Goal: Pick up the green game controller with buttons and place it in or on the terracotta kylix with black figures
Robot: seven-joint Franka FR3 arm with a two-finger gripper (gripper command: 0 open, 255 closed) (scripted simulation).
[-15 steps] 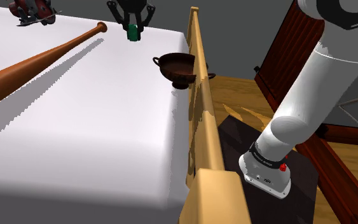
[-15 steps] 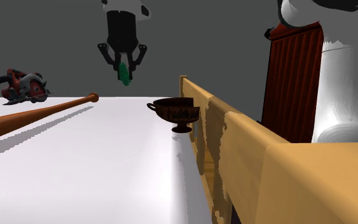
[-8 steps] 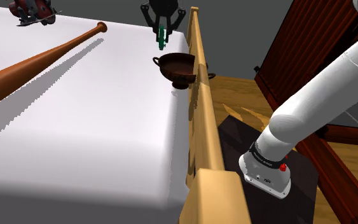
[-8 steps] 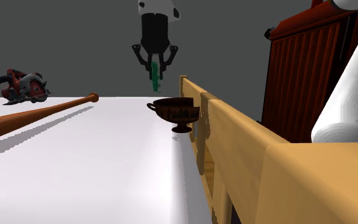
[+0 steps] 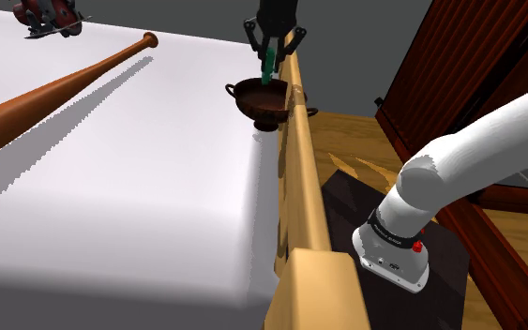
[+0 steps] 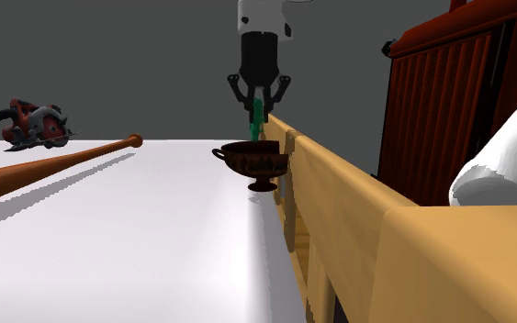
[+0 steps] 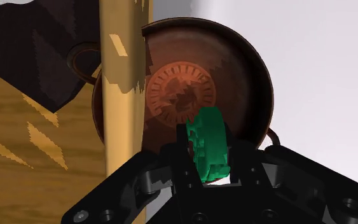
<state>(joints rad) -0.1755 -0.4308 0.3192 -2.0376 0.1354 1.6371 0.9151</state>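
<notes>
My black gripper (image 5: pixel 271 58) hangs just above the dark terracotta kylix (image 5: pixel 260 98), shut on the green game controller (image 5: pixel 270 64), which hangs on edge between the fingers. From the second exterior view the gripper (image 6: pixel 259 108) holds the controller (image 6: pixel 257 114) a short way over the kylix (image 6: pixel 254 160) rim. Looking along the gripper (image 7: pixel 207 159), the controller (image 7: pixel 208 143) sits over the bowl of the kylix (image 7: pixel 234 76), whose inside carries a round patterned medallion. A wooden rail (image 7: pixel 121 83) hides part of the bowl.
A long wooden baseball bat (image 5: pixel 55 89) lies across the white surface (image 5: pixel 121 178). A red circular saw (image 5: pixel 48 16) sits at the far corner. The tan wooden rail (image 5: pixel 301 178) runs along the surface's edge beside the kylix. Dark red furniture (image 5: pixel 440 84) stands behind.
The gripper has carried the controller toward the shoulder view's right, from over the white surface to right above the kylix, and turned it edge-on.
</notes>
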